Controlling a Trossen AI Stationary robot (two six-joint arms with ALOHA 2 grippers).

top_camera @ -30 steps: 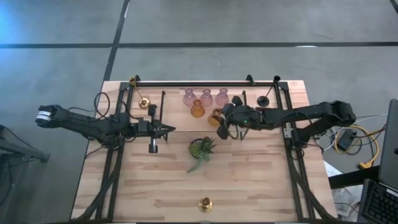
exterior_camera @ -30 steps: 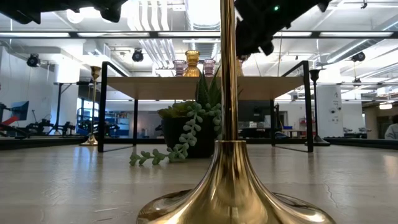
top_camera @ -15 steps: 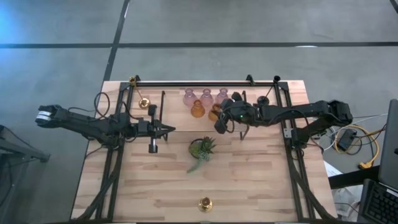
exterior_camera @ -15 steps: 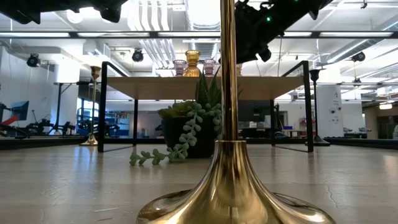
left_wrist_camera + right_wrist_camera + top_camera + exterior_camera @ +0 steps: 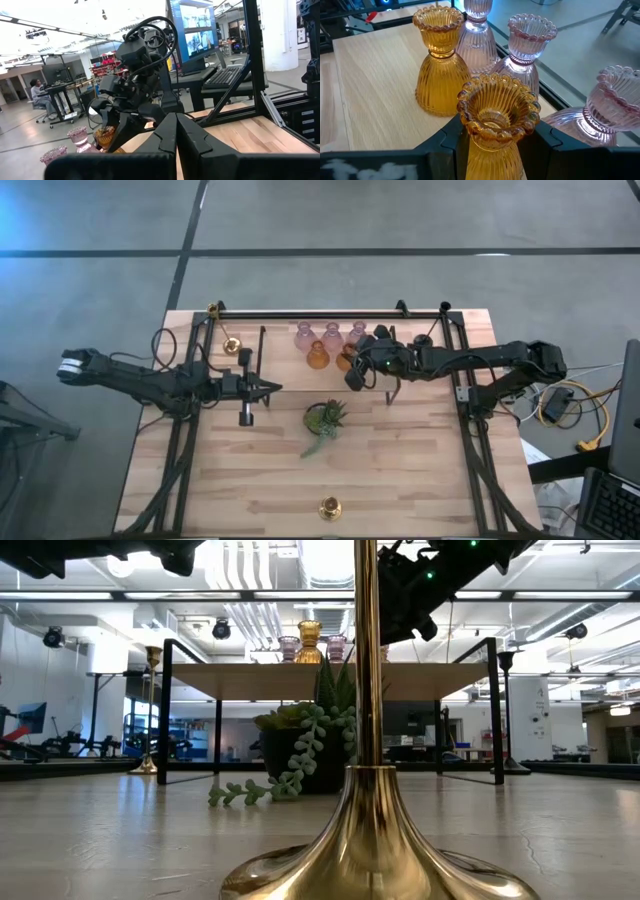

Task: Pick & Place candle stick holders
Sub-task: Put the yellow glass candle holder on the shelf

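In the high view the right gripper [image 5: 350,367] sits at upper centre of the frame, over the back of the desk [image 5: 420,480], its jaws clamped on an amber holder [image 5: 496,117]. The right wrist view shows that holder upright between the two dark fingers [image 5: 451,135], its beaded rim facing up. Just beside it stands the second amber holder [image 5: 317,357], with three pink holders [image 5: 331,334] in a row close behind, along the desk's upper edge.

The black holder [image 5: 424,340] stands at upper right of the frame, near the rack's corner. One brass holder [image 5: 231,345] stands at upper left of the desk, and another brass holder [image 5: 329,507] stands alone at lower centre, well apart from the rest; in the low view its stem and flared base fill the middle of the frame. The plant [image 5: 325,420] sits near the desk's centre, between the amber group and that brass holder.

The left gripper [image 5: 272,388] hangs at centre left of the frame, jaws together and empty, pointing toward the plant.
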